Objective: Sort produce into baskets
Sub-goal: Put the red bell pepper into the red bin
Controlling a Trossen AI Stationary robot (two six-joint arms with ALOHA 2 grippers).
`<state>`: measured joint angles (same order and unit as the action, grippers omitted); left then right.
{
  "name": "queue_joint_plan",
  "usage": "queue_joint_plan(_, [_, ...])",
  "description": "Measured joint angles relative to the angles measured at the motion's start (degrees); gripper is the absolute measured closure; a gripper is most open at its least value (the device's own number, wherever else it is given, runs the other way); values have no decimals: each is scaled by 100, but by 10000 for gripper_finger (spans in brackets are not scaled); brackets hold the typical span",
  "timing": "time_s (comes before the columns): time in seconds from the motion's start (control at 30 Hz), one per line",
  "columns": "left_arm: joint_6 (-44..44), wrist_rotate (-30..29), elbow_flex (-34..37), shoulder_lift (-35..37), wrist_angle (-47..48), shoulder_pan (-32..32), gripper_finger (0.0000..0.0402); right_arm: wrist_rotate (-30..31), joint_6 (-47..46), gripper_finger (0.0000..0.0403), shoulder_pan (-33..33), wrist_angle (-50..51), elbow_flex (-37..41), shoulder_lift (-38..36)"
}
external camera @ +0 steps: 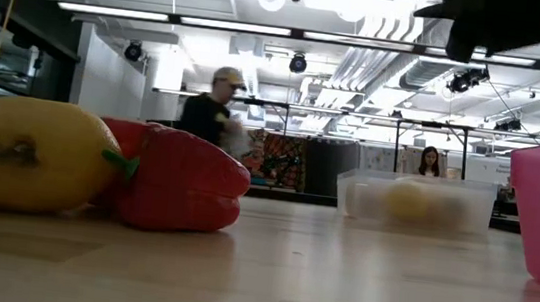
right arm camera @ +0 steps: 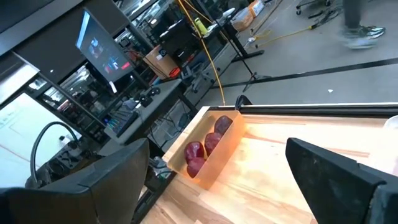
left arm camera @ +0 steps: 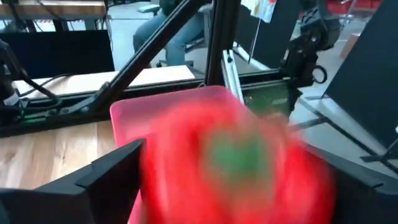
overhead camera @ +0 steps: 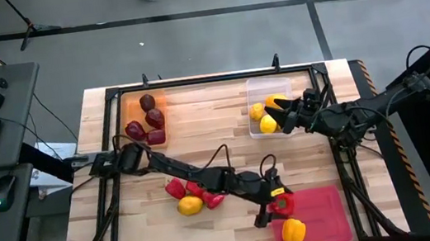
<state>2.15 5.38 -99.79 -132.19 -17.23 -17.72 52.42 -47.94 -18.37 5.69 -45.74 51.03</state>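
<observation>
My left gripper [overhead camera: 279,206] reaches across the table to the far left corner of the pink basket [overhead camera: 323,210]. Its fingers stand wide apart, open, on either side of a red pepper [left arm camera: 239,162], which is blurred over the basket's wall [left arm camera: 134,106]. A yellow-orange pepper [overhead camera: 294,231] lies in that basket. Maroon produce [overhead camera: 148,117] lies in the orange basket [overhead camera: 132,106] at the far left, and yellow produce [overhead camera: 263,116] in the clear basket [overhead camera: 254,88]. My right gripper [overhead camera: 282,112] hangs open over the clear basket with nothing between its fingers [right arm camera: 118,168]. My left gripper has the red pepper [overhead camera: 283,204] between its two fingers [left arm camera: 118,171], which come at it nearly level from the table's left. The pepper is blurred while the fingers are sharp. I cannot tell whether the fingers touch it.
Red peppers [overhead camera: 176,189] and a yellow fruit [overhead camera: 190,206] lie loose on the wood under my left arm, near the table's middle; the low view shows them close by [external camera: 182,177]. A black frame [overhead camera: 193,81] borders the table. People stand in the room beyond.
</observation>
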Motion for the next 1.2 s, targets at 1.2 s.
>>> queue_joint_plan(1.2, [3829, -484, 3844, 4883, 5112, 1244, 4, 118, 46, 36, 2, -31, 0, 0])
